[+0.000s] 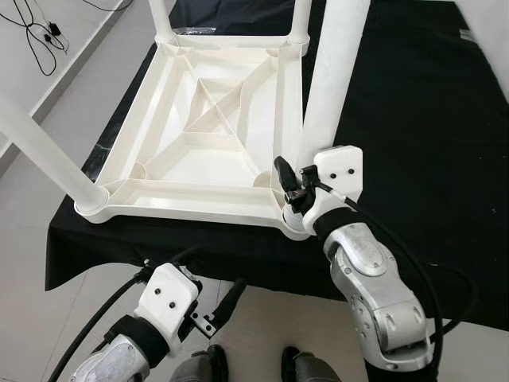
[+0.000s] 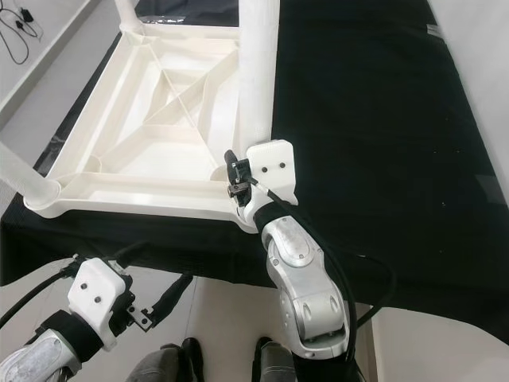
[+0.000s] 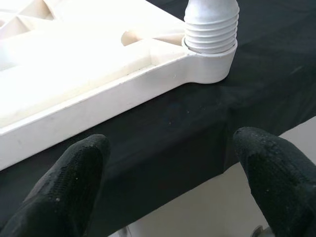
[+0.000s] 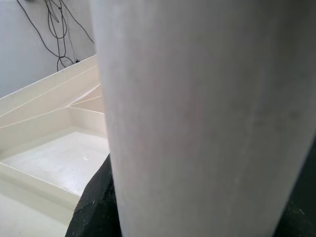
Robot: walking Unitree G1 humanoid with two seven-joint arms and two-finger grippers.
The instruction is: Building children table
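A black cloth [image 1: 413, 119] is covering the work surface, with pale floor around it and some dark cables [image 1: 40, 32] lying on the floor at the far left. On the cloth the white plastic tabletop [image 1: 211, 139] is lying upside down, its ribbed underside facing up, with its near edge close to the cloth's front edge.

Legs are standing in the two far corner sockets, and the near-left leg [image 1: 44, 147] is sitting in its socket too. So three legs appear to be in place.

The right gripper [image 1: 293, 185] is working at the near-right corner, its black fingers clamped around the fourth leg [image 1: 334, 72] low down, just above the socket. That leg is leaning slightly, and whether it is fully seated cannot be told. The right wrist view is showing the leg's white shaft pressed close between the dark pads.

The left gripper [image 1: 219, 312] is hanging below the cloth's front edge, fingers spread apart and holding nothing, pointing towards the near-right corner.

Judging from this, the build is nearing its end: the last leg probably needs pushing or twisting home, and then the table is waiting to be turned upright
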